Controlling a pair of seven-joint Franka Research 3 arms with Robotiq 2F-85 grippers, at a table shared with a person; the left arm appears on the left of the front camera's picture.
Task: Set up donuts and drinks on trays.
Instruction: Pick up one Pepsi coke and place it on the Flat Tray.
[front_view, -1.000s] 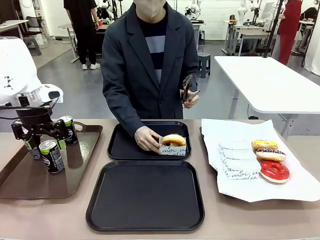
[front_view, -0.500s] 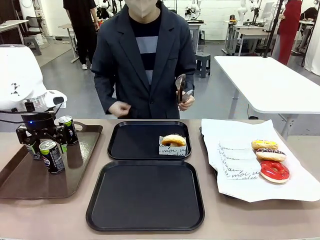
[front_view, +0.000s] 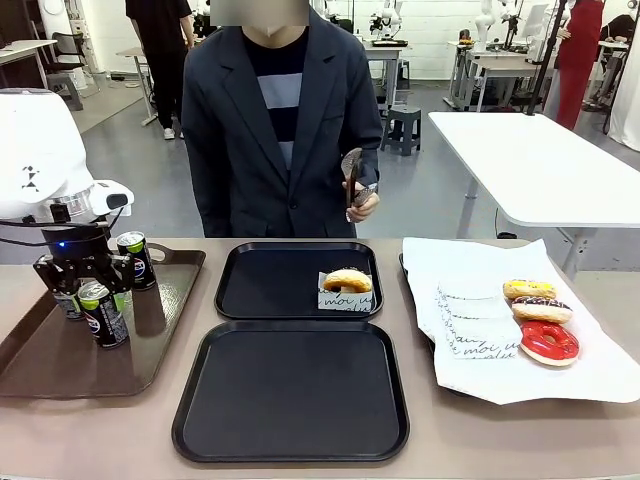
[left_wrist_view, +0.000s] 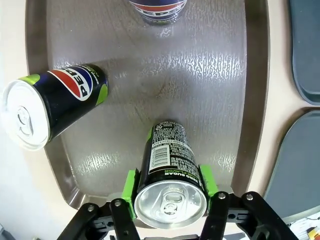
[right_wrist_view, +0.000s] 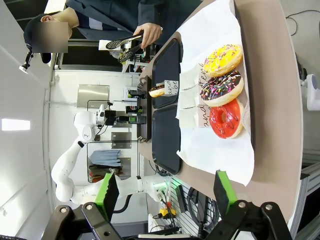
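Observation:
Three drinks stand on a brown tray (front_view: 150, 350) at the left. My left gripper (front_view: 85, 283) reaches down over the front can (front_view: 104, 315). In the left wrist view its green pads (left_wrist_view: 131, 192) press both sides of that can (left_wrist_view: 170, 165), so the gripper (left_wrist_view: 170, 187) is shut on it. Another can (front_view: 136, 260) stands behind, and a third (front_view: 64, 300) is partly hidden by the gripper. A tan donut (front_view: 347, 281) in a white sleeve lies on the far black tray (front_view: 260, 290). The near black tray (front_view: 290, 390) is bare. My right gripper (right_wrist_view: 165, 200) hangs open with nothing between its fingers.
White paper (front_view: 470, 370) at the right carries yellow (front_view: 528, 289), chocolate (front_view: 540, 308) and red (front_view: 549, 342) donuts, plus spare sleeves (front_view: 475, 335). A person stands at the far side holding tongs (front_view: 350, 172) upright, clear of the table. The brown tray's raised rim surrounds the cans.
My left gripper came down over the front can and its jaws closed on it. The person let go of the donut on the far tray and stood upright.

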